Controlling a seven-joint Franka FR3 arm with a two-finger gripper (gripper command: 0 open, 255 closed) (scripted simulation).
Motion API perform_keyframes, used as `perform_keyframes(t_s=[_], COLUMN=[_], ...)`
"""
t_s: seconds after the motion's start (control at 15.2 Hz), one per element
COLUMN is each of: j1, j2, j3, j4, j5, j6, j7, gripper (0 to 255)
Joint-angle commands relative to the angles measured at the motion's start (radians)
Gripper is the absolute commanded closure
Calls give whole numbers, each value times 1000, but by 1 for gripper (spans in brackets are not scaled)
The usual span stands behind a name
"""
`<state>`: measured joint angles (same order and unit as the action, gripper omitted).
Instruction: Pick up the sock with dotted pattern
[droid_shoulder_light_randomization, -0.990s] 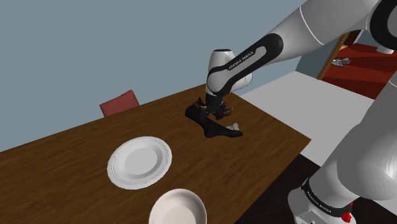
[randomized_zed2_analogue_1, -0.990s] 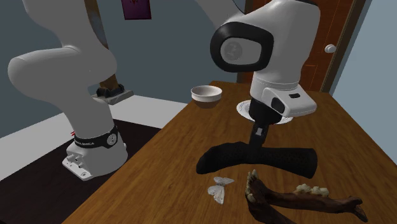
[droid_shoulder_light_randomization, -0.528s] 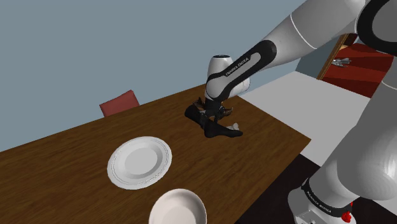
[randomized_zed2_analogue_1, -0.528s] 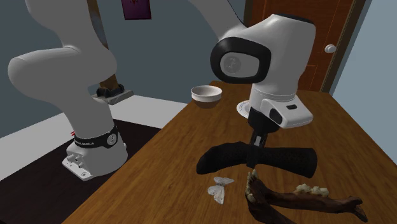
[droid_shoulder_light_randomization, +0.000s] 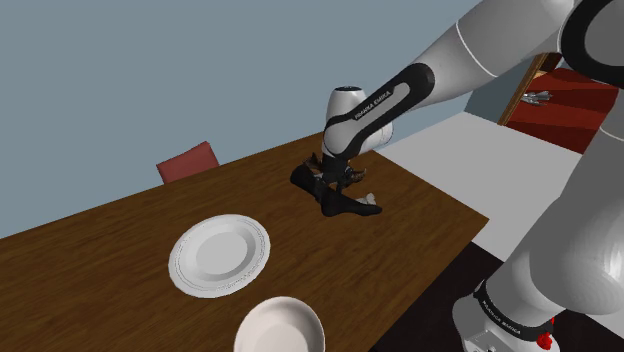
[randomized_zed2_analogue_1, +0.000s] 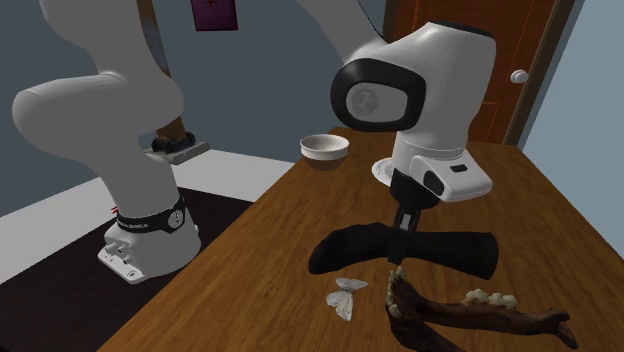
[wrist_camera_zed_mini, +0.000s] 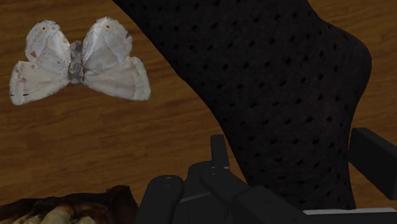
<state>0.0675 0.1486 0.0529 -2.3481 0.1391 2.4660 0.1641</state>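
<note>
A black sock (droid_shoulder_light_randomization: 347, 206) with a dotted pattern lies flat on the brown wooden table (droid_shoulder_light_randomization: 120, 230), near its far end in the shoulder view. In the second exterior view the sock (randomized_zed2_analogue_1: 455, 248) stretches across the table, and my black gripper (randomized_zed2_analogue_1: 403, 238) comes straight down onto its middle. The wrist view has the sock (wrist_camera_zed_mini: 273, 83) between my two spread fingers, so the gripper (wrist_camera_zed_mini: 289, 149) is still open around it. The sock still rests on the table.
A white moth (randomized_zed2_analogue_1: 345, 296) and a brown jawbone with teeth (randomized_zed2_analogue_1: 470, 312) lie right beside the sock. Farther along the table stand a white plate (droid_shoulder_light_randomization: 220, 255) and a white bowl (droid_shoulder_light_randomization: 280, 328). A red chair (droid_shoulder_light_randomization: 187, 160) is behind the table.
The hand sank a little onto the sock and the fingers are still open, one on each side of it. It has held still for the last half second.
</note>
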Motion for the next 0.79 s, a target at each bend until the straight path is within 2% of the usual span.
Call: perform_keyframes(t_s=[0.0,0.73], j1=[1,-1], j2=[-11,-121], j3=[0,-2], j4=[0,36], j5=[-1,-13], j6=[-17,-162], j7=[2,20], gripper=[255,255])
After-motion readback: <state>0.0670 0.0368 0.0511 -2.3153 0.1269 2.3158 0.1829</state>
